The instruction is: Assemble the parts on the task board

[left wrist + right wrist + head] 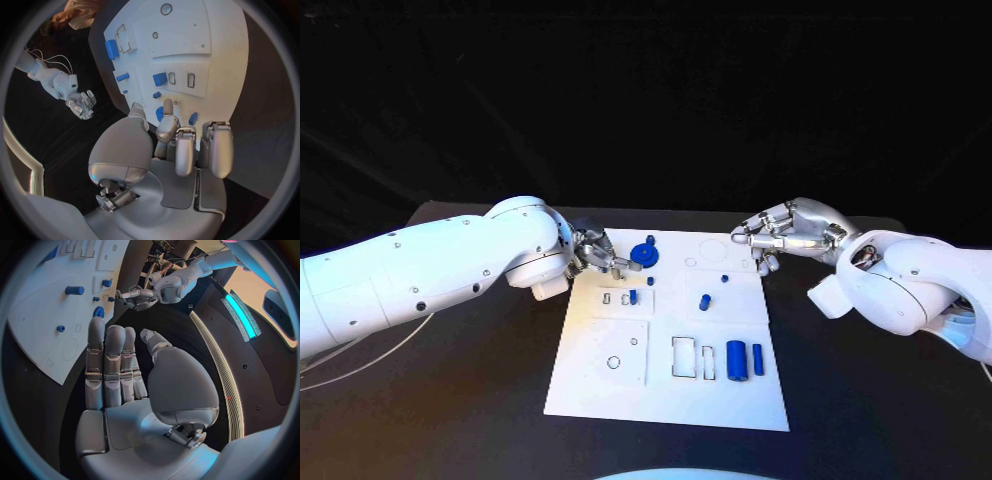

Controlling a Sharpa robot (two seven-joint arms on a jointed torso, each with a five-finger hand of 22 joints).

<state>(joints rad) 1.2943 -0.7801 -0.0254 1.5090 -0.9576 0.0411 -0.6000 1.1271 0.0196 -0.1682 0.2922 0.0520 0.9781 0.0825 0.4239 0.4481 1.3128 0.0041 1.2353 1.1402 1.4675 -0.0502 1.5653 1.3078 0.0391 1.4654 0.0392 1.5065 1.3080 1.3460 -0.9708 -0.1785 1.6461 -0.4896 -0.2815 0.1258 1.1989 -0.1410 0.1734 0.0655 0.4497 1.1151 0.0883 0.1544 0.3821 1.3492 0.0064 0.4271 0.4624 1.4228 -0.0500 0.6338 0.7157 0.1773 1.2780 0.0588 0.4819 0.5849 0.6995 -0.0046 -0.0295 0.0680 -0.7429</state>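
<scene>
Near blue part (643,252), left robot hand (596,253) over task board (733,400).

White task board (589,385) lies on black table (444,400).

The left hand (596,252) covers the board's (733,400) far-left corner, and whether its fingertips touch the round blue part (643,253) is too small to tell. The right hand (783,235) hides the far-right corner (its fingertips blur together there). The small dots (724,277) lack readable shape.
</scene>
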